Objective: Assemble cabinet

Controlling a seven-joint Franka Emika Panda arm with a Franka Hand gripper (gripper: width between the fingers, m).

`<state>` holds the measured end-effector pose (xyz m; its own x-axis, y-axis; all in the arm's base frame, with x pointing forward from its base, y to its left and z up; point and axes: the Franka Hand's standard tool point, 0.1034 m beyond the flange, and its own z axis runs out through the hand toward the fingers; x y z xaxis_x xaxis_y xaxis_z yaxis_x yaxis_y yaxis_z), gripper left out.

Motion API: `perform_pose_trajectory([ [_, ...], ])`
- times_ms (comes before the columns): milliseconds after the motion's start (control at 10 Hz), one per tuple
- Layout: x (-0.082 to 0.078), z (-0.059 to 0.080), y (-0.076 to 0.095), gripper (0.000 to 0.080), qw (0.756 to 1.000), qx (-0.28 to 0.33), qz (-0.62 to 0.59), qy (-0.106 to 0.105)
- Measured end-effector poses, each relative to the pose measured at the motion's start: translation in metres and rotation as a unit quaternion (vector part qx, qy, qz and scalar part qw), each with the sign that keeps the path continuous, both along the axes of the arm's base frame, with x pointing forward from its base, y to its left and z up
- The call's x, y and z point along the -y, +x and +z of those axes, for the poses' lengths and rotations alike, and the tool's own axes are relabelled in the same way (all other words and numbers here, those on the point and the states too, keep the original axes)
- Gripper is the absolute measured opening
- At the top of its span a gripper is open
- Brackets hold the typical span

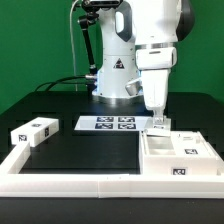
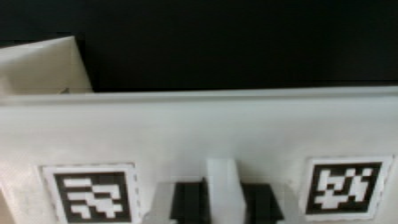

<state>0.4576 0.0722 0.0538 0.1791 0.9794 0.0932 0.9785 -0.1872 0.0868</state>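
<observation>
The cabinet body (image 1: 176,152) is a white open box with tags and stands on the black table at the exterior view's right. My gripper (image 1: 158,121) holds a separate white door panel at its far edge. In the wrist view the white door panel (image 2: 196,125) fills the frame, with one tag (image 2: 93,192) on one side and another tag (image 2: 347,185) on the other. My gripper (image 2: 222,196) has a dark finger (image 2: 187,203) on each side of a thin upright white handle of the door panel, and it is shut on that handle. A small white tagged block (image 1: 33,131) lies apart at the exterior view's left.
The marker board (image 1: 108,123) lies flat in front of the robot base (image 1: 115,85). Long white border rails (image 1: 70,178) run along the front and left of the black mat. A white flat corner (image 2: 45,70) shows beyond the cabinet in the wrist view.
</observation>
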Motion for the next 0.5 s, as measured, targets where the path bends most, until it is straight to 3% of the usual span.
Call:
perform_pose_trajectory([
  [500,-0.0001,-0.0003,0.0003,0.0069,1.000,0.000,0.000,0.000],
])
